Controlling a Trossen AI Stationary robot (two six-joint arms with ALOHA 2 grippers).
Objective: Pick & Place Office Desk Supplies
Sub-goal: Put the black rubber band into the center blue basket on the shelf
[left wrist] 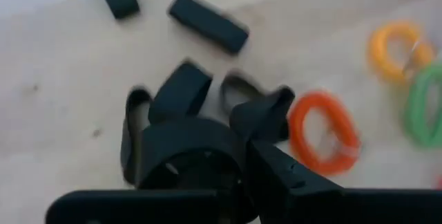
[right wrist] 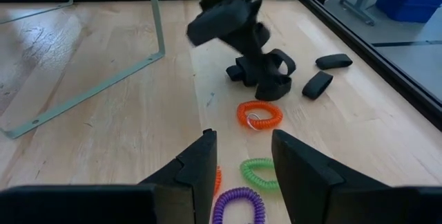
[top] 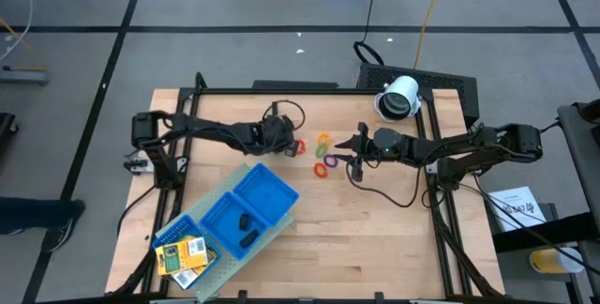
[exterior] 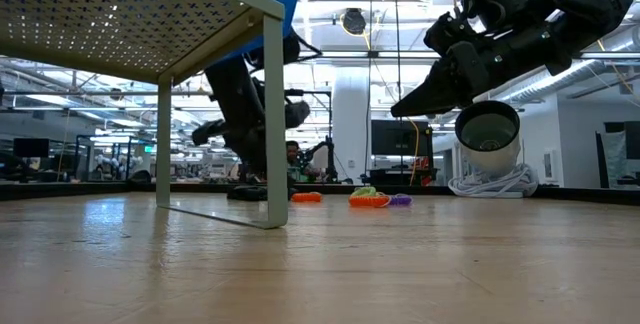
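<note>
1. The left gripper (right wrist: 259, 68) is down on the wooden table (top: 375, 238), among a small heap of black clip-like plastic loops (left wrist: 183, 89). Whether its fingers are pressed together or pinching a loop, I cannot tell — the heap hides their tips.
2. The right gripper (right wrist: 238, 158) hovers near the coiled rings with its fingers partly spread, holding nothing.
3. The orange coil ring (right wrist: 260, 115) lies just beside the black heap; a green coil ring (right wrist: 259, 171) and a purple coil ring (right wrist: 239, 202) lie nearer the right gripper.
4. The blue three-compartment plastic tray (top: 230, 220) already holds black pieces and yellow printed packs (top: 181, 255).
5. These loops look light, stiff and smooth — likely to skid if nudged. Pinching across one side bar of a loop seems safest; the coils probably flex, so grip through the ring's wall.
</note>
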